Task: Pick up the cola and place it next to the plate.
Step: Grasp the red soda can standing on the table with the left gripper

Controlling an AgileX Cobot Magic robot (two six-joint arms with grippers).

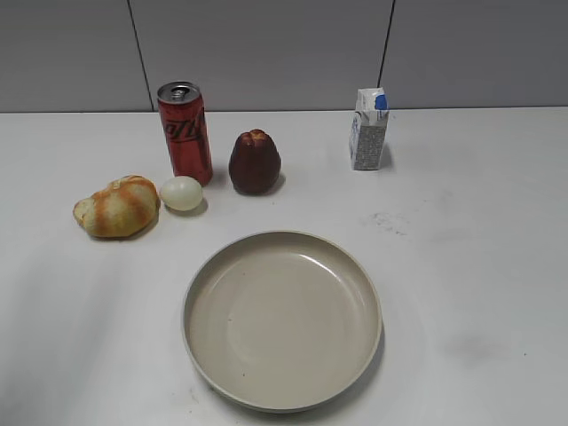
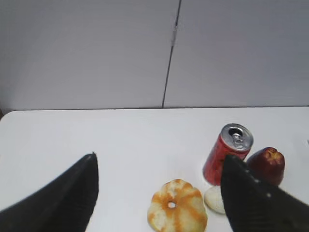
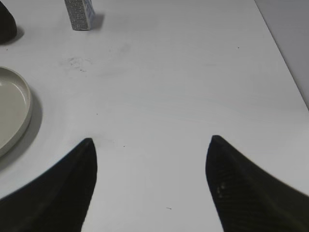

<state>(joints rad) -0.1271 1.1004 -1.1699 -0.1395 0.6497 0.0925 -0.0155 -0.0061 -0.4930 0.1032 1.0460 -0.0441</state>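
While apart (upright), cola [image 2: 227, 153] beyond left tool [image 2: 159, 166].

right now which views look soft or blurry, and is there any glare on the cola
Exterior view: sharp, soft even light, faint shadows, a small highlight on the cola's silver top. Left wrist view: softer overall, the left pincer tips dark and blurred. Right wrist view: the plate rim clear, the right pincer near-black, little detail.

A white table [image 1: 497, 266] (faintly scuffed, perhaps smudged) meets a grey panelled wall [image 1: 266, 53] with dark vertical seams.
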